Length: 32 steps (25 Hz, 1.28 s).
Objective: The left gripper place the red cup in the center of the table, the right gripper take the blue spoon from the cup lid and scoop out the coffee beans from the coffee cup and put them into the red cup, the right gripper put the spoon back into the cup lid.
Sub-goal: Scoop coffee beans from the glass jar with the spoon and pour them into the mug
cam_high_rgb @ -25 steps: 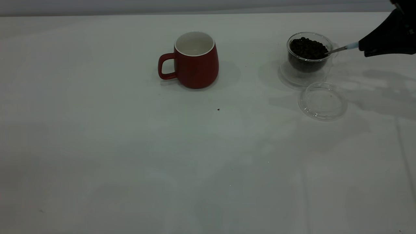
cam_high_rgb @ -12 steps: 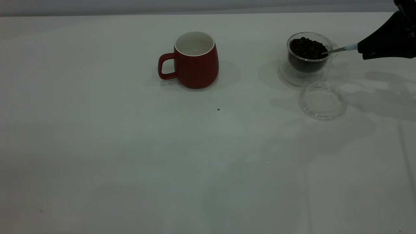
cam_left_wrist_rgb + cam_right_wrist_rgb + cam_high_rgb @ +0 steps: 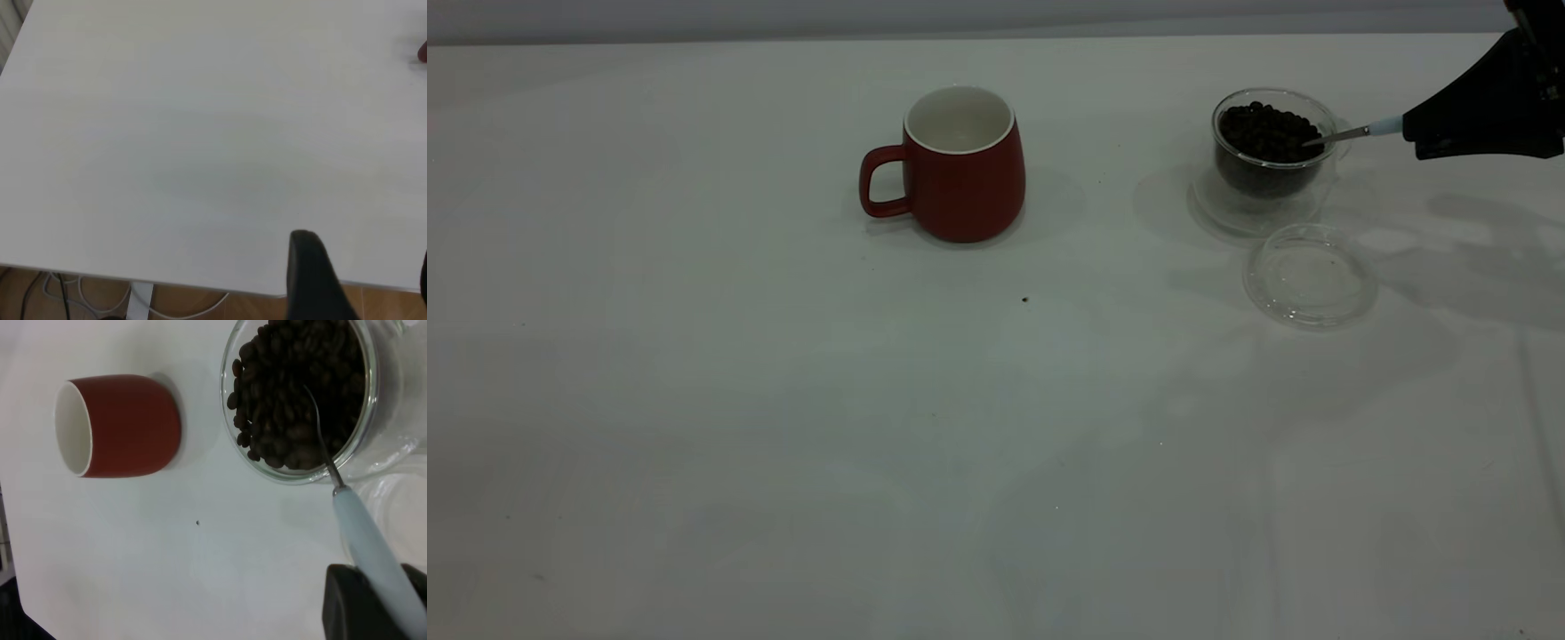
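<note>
Blue spoon (image 3: 1352,134), its pale handle clamped in the right pincer (image 3: 1412,135) at the tabletop's (image 3: 783,400) right edge, reaches leftward with its metal bowl dug into the coffee beans (image 3: 1267,132) inside the coffee cup (image 3: 1272,182).

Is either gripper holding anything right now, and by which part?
The right gripper holds the blue spoon by its handle end; the left gripper holds nothing.

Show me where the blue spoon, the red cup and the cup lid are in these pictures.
blue spoon (image 3: 370,550): right wrist view, on its pale blue handle.
red cup (image 3: 964,191): exterior view, on its red outer wall.
cup lid (image 3: 1311,277): exterior view, on the clear flat middle of the disc.
</note>
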Each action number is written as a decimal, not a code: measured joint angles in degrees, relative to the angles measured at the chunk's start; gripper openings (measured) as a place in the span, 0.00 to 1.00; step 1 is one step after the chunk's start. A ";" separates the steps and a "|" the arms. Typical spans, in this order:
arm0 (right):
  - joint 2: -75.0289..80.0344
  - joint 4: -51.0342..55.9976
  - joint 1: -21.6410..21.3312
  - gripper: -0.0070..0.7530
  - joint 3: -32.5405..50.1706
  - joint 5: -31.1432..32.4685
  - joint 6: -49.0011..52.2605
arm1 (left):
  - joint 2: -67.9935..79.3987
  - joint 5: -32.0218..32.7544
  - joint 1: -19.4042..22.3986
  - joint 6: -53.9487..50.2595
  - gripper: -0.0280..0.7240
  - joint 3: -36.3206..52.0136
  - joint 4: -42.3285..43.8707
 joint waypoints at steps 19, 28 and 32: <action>3.16 3.02 -1.69 0.16 0.00 3.34 -2.33 | 0.00 0.00 0.00 0.00 0.63 0.00 0.00; 3.16 3.40 -1.69 0.15 0.00 3.74 -2.50 | 0.00 0.00 0.00 0.00 0.63 0.00 0.00; 3.21 4.25 -1.73 0.15 0.00 4.03 -2.75 | 0.00 0.00 0.00 0.07 0.63 0.00 0.00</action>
